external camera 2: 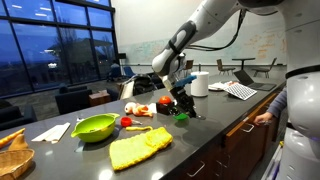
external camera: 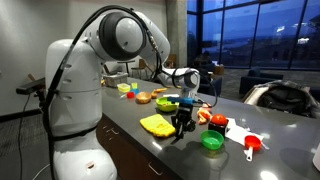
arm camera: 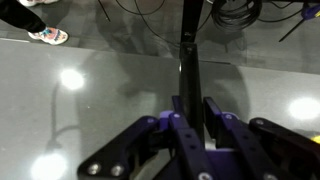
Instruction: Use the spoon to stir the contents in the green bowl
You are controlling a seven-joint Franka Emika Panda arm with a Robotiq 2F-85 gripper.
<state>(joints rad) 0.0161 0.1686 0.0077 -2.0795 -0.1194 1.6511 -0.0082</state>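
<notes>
Nearest my wrist camera, the gripper (arm camera: pixel 190 112) is clenched on the spoon (arm camera: pixel 187 55). I see it as a slim, dark handle running straight out from between the jaws over the grey counter (arm camera: pixel 80 100). I can't make out its bowl end. In an exterior view the green bowl (external camera: pixel 212 141), bright and shallow, sits on the counter just beside the gripper.

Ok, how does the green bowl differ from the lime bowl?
Colour: the green bowl is saturated green, the lime bowl paler yellow-green. Size: the green bowl looks smaller than the lime bowl. Place: the green bowl sits by the hand, the lime bowl farther off. Both are round, upright.
</notes>
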